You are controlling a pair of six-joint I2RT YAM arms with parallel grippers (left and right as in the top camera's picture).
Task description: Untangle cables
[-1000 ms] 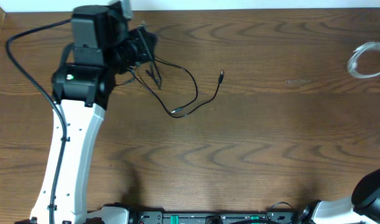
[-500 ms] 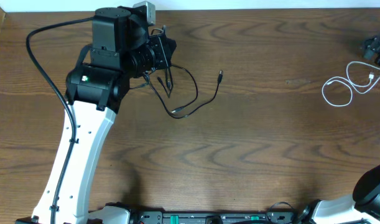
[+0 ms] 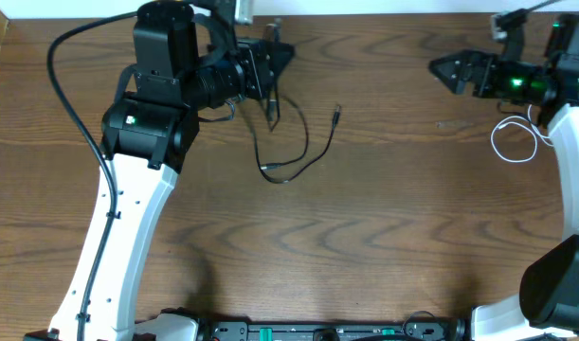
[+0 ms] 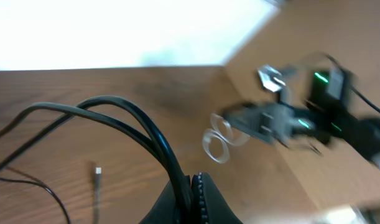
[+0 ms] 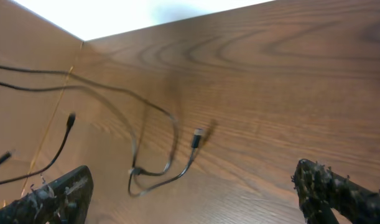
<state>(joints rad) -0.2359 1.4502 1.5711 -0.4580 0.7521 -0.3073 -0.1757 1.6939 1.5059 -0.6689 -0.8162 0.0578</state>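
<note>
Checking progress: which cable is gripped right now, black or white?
The black cable, pinched in the shut left gripper; the white cable lies loose, apart from the open right gripper.

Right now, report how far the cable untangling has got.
Done: the white cable lies alone on the right, apart from the black cable. In hand: the left gripper is shut on the black cable; the right gripper is open, empty. Left: probably laying the black cable flat.

The wide-spread hand [image 5: 196, 190] faces a black cable [image 5: 175, 127] on the table [image 5: 289, 74].
</note>
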